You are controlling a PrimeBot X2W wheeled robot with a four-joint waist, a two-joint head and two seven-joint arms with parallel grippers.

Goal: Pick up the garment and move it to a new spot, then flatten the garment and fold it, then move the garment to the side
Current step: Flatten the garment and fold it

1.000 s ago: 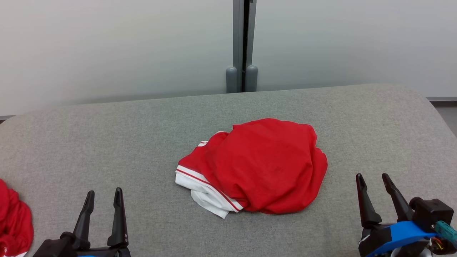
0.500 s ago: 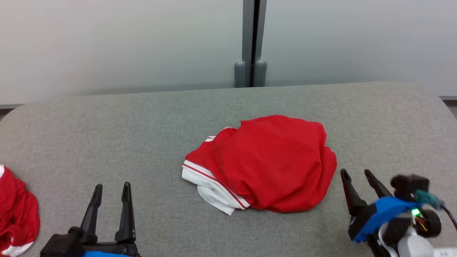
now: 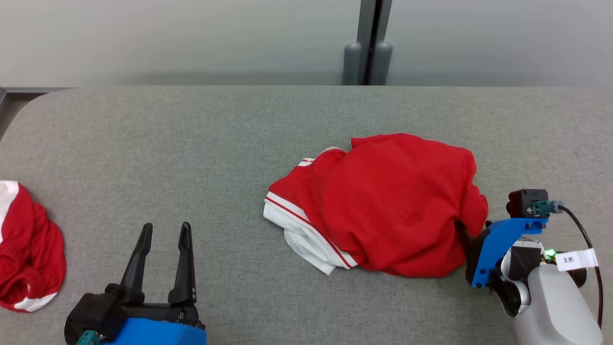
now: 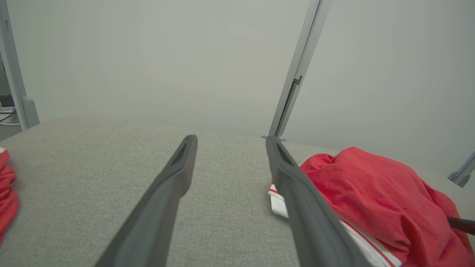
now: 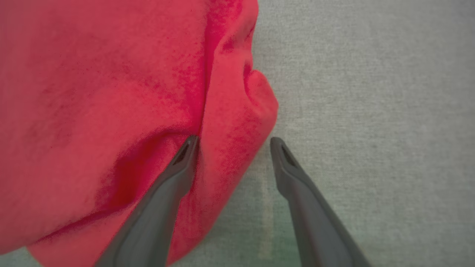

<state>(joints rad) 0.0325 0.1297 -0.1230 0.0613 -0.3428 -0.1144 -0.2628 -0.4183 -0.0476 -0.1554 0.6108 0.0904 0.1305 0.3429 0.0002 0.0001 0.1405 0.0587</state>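
Note:
The garment [image 3: 392, 206] is a crumpled red shirt with white, red-striped trim, lying right of centre on the grey table [image 3: 191, 143]. My right gripper [image 5: 234, 140] stands open at its right edge. One finger presses into a crease of the red cloth [image 5: 92, 92], the other is over bare table, and a fold lies between them. In the head view its blue wrist mount [image 3: 498, 239] sits against the heap's right side. My left gripper [image 3: 166, 225] is open and empty near the front edge, left of the garment [image 4: 371, 193].
A second red and white garment [image 3: 28, 249] lies bunched at the table's far left edge. Pale wall panels with a grey post [image 3: 368, 43] stand behind the table. Bare grey cloth stretches between the two heaps.
The head camera has shifted, so the whole scene sits differently. My right gripper has moved in from the front right to the garment's right edge and tipped down onto it. Both grippers stay open.

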